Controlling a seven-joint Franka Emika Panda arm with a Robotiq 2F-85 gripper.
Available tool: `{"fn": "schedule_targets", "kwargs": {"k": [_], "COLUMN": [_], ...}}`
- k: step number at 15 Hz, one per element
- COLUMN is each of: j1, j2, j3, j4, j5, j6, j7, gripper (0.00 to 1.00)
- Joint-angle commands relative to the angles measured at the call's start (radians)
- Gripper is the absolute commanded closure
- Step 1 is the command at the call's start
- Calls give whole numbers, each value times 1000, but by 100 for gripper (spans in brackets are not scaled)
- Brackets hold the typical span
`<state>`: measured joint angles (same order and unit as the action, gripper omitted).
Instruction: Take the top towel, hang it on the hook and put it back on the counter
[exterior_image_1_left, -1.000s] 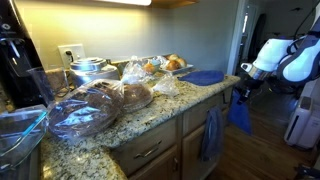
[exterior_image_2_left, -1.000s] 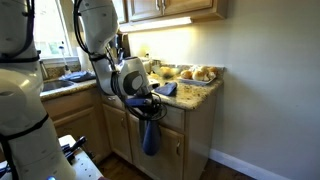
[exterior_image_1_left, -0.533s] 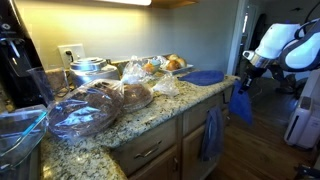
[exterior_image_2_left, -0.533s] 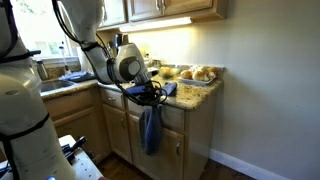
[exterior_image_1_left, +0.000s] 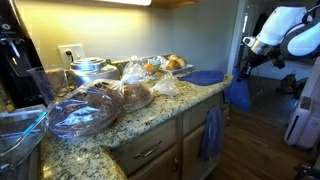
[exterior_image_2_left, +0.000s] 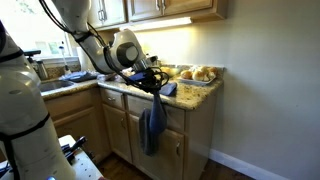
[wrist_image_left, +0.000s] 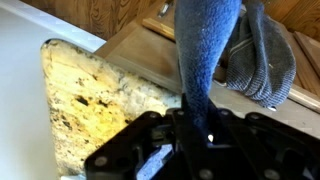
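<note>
**K:** Blue cloth is clamped. The Robotiq gripper (exterior_image_1_left: 243, 62) has its fingers pinched on the top edge of the bright royal-blue cloth towel (exterior_image_1_left: 238, 94). The wrist view agrees: the cloth runs straight out from between the fingers.

**M:** Position relative to the speckled beige-and-brown granite counter (exterior_image_1_left: 150, 112)?

**K:** Airborne, off the counter's end. In an exterior view the towel hangs at 6 o'clock from the gripper, with the counter corner at about 9 o'clock. The two are near each other, but I can't tell if they touch.

**M:** What step are we on?

**K:** My read is the return leg, back onto the counter. I can't make out the hook itself.

**M:** How should it go?

**K:** Keep lifting until the hem clears the granite edge, then translate toward 9 o'clock. Lower so the hem lands first and drape the rest down behind it. Only let go once the counter is carrying the weight. Aim for the other blue towel lying flat (exterior_image_1_left: 205, 77). Keep the hanging tail off the duller grey-blue long towel (exterior_image_1_left: 211, 133) on the light brown wooden cabinet (exterior_image_1_left: 150, 150) so it doesn't snag.

**M:** Change from a second ago?

**K:** Gripper and towel are both higher. The hem was down beside the cabinet front, and now it sits nearer counter level. The grip looks the same, and nothing on the counter has shifted.
</note>
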<state>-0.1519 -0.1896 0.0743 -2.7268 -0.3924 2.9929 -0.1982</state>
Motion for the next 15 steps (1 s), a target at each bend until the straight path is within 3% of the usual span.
{"fn": "schedule_targets", "kwargs": {"k": [1, 8, 15], "j1": [64, 115, 183], "j2": [-30, -17, 94], "j3": [-37, -41, -72], "j4": [35, 172, 305], "j5": [23, 33, 185], "j6": [-33, -62, -4], "j7": [-69, -103, -286], "gripper": [91, 91, 92]}}
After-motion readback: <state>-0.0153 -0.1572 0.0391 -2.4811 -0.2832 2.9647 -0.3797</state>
